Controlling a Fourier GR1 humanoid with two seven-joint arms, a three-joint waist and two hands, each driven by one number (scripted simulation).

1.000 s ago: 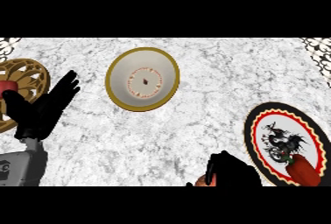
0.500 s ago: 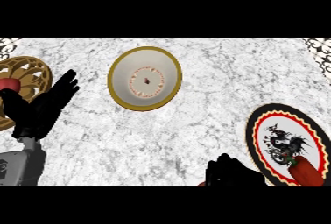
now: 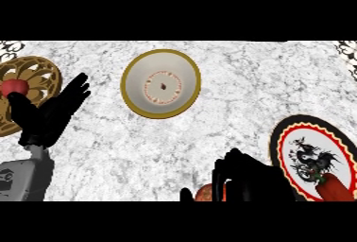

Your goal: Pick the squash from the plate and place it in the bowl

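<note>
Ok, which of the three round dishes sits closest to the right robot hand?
The black, red-rimmed plate at the right edge, beside the right robot hand; bowl and gold dish lie farther.

Two plates (image 3: 289, 130) (image 3: 28, 71) — one bowl (image 3: 161, 83), two hands (image 3: 52, 111) (image 3: 247, 182).

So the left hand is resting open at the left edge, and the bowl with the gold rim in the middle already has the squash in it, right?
Not quite. The left hand does rest open at the left edge, but the gold-rimmed bowl holds no squash; only a small dark mark shows at its centre. The head view shows a red-orange object, likely the squash, at the right hand.
</note>
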